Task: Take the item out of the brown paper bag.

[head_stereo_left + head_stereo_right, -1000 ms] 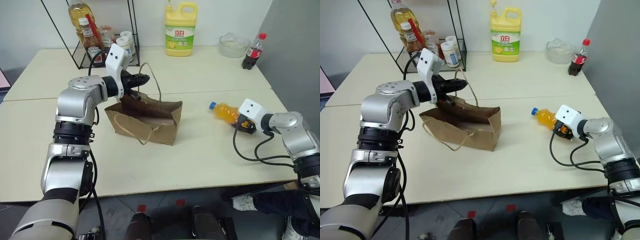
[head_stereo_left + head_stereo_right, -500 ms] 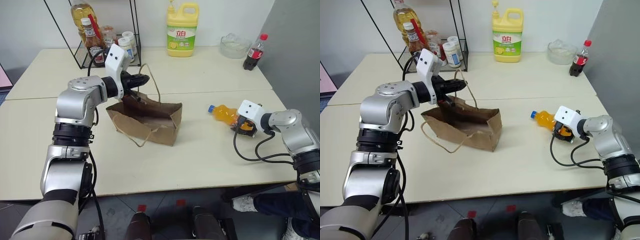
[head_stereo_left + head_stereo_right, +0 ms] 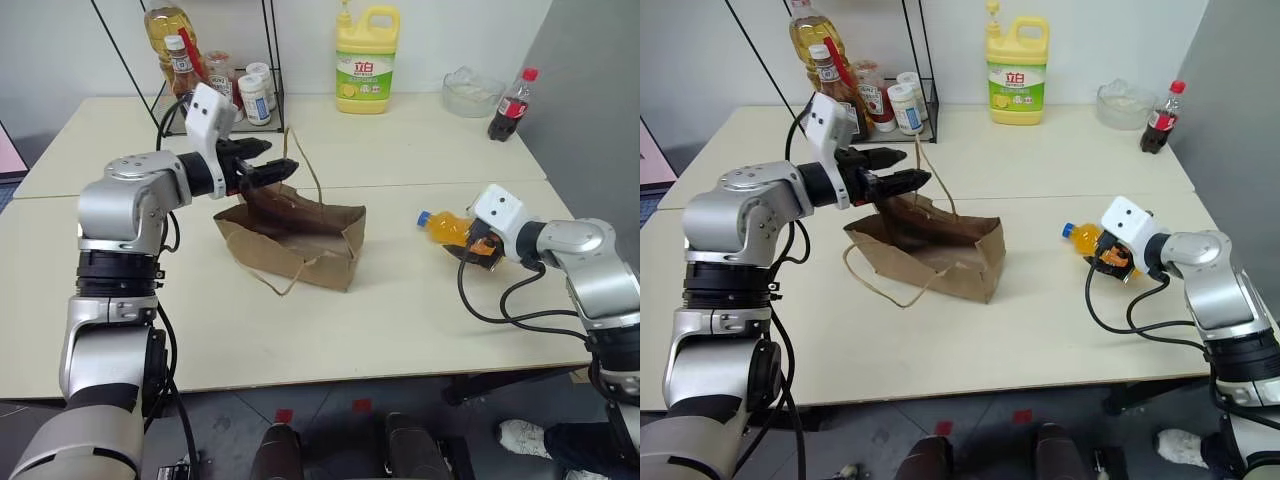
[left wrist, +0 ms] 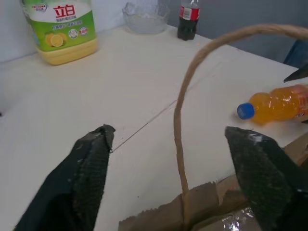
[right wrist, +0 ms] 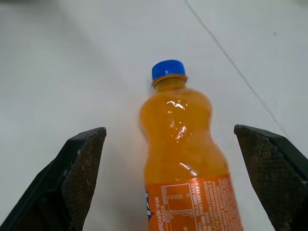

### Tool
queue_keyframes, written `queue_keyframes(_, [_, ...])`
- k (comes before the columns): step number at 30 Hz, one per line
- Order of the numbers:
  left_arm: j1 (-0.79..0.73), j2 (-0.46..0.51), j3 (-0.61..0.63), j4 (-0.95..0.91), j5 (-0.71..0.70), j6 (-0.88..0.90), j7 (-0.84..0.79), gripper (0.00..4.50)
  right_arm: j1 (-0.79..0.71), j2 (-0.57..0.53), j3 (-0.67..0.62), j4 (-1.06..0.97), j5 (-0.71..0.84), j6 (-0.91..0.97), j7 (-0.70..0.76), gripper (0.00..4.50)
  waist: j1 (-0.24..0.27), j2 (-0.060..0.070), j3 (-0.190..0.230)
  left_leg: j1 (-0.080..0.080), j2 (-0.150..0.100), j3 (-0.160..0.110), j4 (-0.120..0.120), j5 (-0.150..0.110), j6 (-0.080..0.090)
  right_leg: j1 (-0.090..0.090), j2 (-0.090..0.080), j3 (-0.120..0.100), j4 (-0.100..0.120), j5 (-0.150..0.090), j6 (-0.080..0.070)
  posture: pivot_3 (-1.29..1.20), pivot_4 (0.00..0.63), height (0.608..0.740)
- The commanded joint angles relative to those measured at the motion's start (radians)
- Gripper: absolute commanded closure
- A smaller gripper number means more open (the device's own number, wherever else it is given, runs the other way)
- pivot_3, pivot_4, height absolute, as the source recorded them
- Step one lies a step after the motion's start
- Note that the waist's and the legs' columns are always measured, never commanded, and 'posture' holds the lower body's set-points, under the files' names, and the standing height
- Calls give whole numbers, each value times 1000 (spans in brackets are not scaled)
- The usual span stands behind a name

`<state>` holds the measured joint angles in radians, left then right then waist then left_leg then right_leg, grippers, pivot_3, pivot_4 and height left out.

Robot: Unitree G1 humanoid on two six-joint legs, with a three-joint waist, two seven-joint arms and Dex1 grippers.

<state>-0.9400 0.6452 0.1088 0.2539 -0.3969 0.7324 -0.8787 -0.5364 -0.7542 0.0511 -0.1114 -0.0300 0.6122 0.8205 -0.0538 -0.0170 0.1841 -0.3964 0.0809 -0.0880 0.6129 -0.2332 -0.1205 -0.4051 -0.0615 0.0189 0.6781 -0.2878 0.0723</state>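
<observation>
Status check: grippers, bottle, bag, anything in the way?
Left gripper open, bag handle between fingers. Right gripper open around orange bottle, lying on table outside brown paper bag. No obstruction.

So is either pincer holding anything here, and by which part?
Nothing is held. The left pincer stands open around the bag handle; the right pincer is open beside the orange bottle.

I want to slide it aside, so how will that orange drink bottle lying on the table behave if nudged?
The orange drink bottle lies on its side on the table, so it would probably roll. It looks full, so fairly heavy for its size. Its smooth plastic may be slippery.
</observation>
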Motion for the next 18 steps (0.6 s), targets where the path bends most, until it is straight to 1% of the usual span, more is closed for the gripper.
queue_keyframes(1, [41,36,149,-102,-67,24,66,29,62,65,-93,-164,47,96,-96,0,0,0,0,0,0,0,0,0,0,0,0,0,0,0,0,0,150,740])
queue_keyframes(2, [62,36,186,-122,-72,27,106,29,84,94,-111,-203,54,109,-129,0,-1,0,0,0,0,0,0,0,0,0,0,0,0,0,0,0,150,740])
queue_keyframes(5, [143,21,296,-188,-85,29,227,29,127,227,-189,-314,103,164,-239,0,-3,0,0,1,0,0,0,0,0,0,0,0,1,0,0,0,150,740])
queue_keyframes(10, [333,-11,400,-338,-52,-22,398,29,228,406,-234,-459,112,139,-409,0,7,-1,-1,1,0,0,0,0,0,0,0,0,2,0,0,0,150,740])
queue_keyframes(14, [533,-31,406,-435,-1,-81,456,29,357,495,-197,-499,91,60,-492,0,22,-2,-1,1,0,0,0,0,0,0,0,0,1,0,0,0,150,740])
queue_keyframes(18, [675,-75,415,-500,6,-91,515,29,482,550,-166,-495,81,-18,-543,0,25,-2,-2,1,0,0,0,0,0,0,0,0,2,0,0,0,150,740])
